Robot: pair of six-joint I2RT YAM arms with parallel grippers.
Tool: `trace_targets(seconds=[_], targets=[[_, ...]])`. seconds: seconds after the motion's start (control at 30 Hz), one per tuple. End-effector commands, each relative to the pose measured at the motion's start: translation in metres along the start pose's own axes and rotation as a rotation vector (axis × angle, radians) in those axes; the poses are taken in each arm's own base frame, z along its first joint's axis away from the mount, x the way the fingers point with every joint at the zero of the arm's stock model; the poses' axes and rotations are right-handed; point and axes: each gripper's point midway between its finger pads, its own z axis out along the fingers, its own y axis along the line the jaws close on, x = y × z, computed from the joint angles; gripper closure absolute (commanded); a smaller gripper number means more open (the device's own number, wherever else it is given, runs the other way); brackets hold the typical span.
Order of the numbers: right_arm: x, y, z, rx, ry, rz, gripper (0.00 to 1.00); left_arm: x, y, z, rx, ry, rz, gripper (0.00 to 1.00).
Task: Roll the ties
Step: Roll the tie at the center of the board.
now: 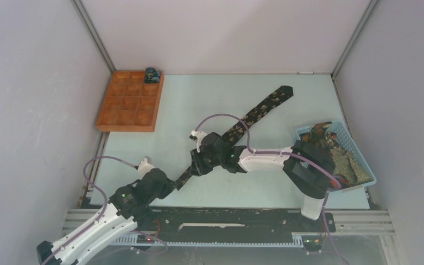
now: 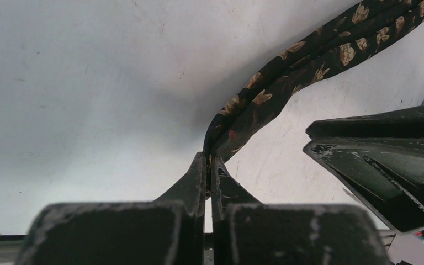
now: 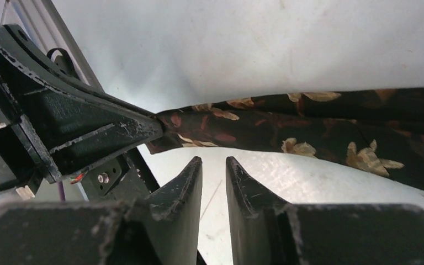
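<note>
Where left jaws clamp the tie (image 2: 287, 72) end, open table (image 2: 88, 83) surrounds.

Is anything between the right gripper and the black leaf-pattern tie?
Nothing visible. The right gripper faces the black tie with only a gap between; the left gripper, shut on the tie's end, sits off to the side.

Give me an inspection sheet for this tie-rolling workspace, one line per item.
Surface: pale blue-green tabletop, lightly scuffed.
Job's things: long black leaf-patterned fabric tie stretched diagonally; small rolled dark tie in the far right corner of the orange compartment tray; more patterned ties heaped in the blue plastic mesh basket.
Clutter: nothing seen.
Hands: left hand shut on the black tie's narrow end; right hand open just beside the tie, holding nothing.
Cables: purple cables looped over both arms.
Surroundings: plain grey walls.
</note>
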Motion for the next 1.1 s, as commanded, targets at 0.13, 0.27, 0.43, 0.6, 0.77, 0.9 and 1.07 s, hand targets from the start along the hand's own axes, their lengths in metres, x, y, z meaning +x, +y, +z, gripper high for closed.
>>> trace_targets(seconds=[0.13, 0.27, 0.43, 0.6, 0.77, 0.9, 1.07], targets=[[-0.011, 0.018, 0.026, -0.065, 0.021, 0.002, 0.77, -0.013, -0.012, -0.009, 0.031, -0.044, -0.039, 1.0], [0.0, 0.018, 0.041, -0.074, 0.059, 0.008, 0.79, -0.013, -0.012, -0.011, 0.035, -0.042, -0.041, 1.0], [0.013, 0.016, 0.057, -0.082, 0.101, 0.023, 0.8, -0.013, -0.014, -0.012, 0.045, -0.042, -0.049, 1.0], [0.015, 0.015, 0.058, -0.083, 0.113, 0.027, 0.82, -0.015, -0.017, -0.014, 0.051, -0.043, -0.05, 1.0], [0.007, 0.016, 0.052, -0.068, 0.094, 0.01, 0.82, -0.016, -0.021, -0.017, 0.059, -0.044, -0.051, 1.0], [0.003, 0.014, 0.048, -0.054, 0.084, 0.004, 0.82, -0.017, -0.025, -0.02, 0.068, -0.041, -0.051, 1.0], [-0.006, 0.011, 0.044, -0.037, 0.061, -0.003, 0.82, -0.019, -0.028, -0.022, 0.074, -0.042, -0.054, 1.0]])
